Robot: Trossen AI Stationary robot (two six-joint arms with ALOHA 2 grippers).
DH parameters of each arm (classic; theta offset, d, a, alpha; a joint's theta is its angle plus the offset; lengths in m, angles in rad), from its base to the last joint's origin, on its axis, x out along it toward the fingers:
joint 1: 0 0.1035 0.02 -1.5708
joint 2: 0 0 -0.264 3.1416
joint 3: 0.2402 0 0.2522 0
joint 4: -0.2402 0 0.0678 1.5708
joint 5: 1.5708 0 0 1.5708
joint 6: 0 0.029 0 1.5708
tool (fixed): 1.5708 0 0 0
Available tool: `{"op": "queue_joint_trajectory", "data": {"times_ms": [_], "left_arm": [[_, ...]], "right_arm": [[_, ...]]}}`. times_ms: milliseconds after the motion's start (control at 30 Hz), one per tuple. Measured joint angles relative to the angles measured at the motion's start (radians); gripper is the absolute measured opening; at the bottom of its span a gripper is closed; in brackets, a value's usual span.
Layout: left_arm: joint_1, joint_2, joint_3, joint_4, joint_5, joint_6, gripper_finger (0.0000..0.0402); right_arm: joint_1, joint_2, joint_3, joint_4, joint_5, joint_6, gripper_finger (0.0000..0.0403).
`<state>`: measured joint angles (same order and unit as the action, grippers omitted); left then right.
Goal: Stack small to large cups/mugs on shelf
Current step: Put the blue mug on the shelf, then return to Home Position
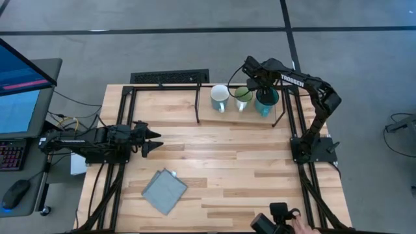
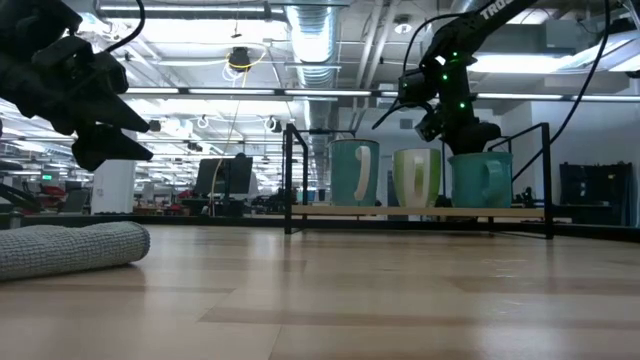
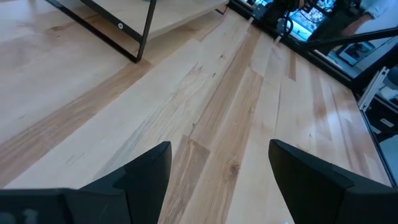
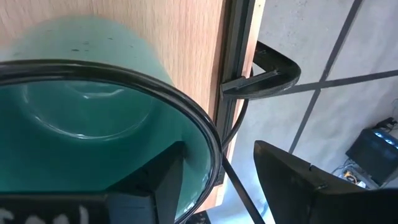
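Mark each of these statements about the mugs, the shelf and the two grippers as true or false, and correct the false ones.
1. All three mugs stand on the shelf. True: the white mug, the light green mug and the teal mug stand in a row.
2. The right gripper is far from the mugs. False: one finger is inside the teal mug's rim and the other outside.
3. The left gripper holds the grey cloth. False: it is open and empty above the tabletop; the cloth lies apart on the table.
4. The teal mug is the middle one. False: the light green mug is in the middle.
5. The mugs stand upright. True.
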<state>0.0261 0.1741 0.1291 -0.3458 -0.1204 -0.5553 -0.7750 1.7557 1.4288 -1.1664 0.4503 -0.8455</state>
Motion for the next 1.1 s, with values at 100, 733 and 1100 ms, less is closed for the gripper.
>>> {"op": "queue_joint_trajectory", "data": {"times_ms": [100, 733, 1100], "left_arm": [[0.000, 0.000, 0.000, 0.000, 0.000, -0.009, 0.0261], [0.000, 0.000, 0.000, 0.000, 0.000, -0.010, 0.0261], [0.000, 0.000, 0.000, 0.000, 0.000, -0.010, 0.0261]], "right_arm": [[0.003, 0.000, 0.000, 0.000, 0.000, 0.000, 0.0219], [0.022, 0.000, 0.000, -0.036, -0.004, -0.010, 0.0275], [0.036, -0.007, 0.000, -0.036, -0.004, 0.023, 0.0303]]}}
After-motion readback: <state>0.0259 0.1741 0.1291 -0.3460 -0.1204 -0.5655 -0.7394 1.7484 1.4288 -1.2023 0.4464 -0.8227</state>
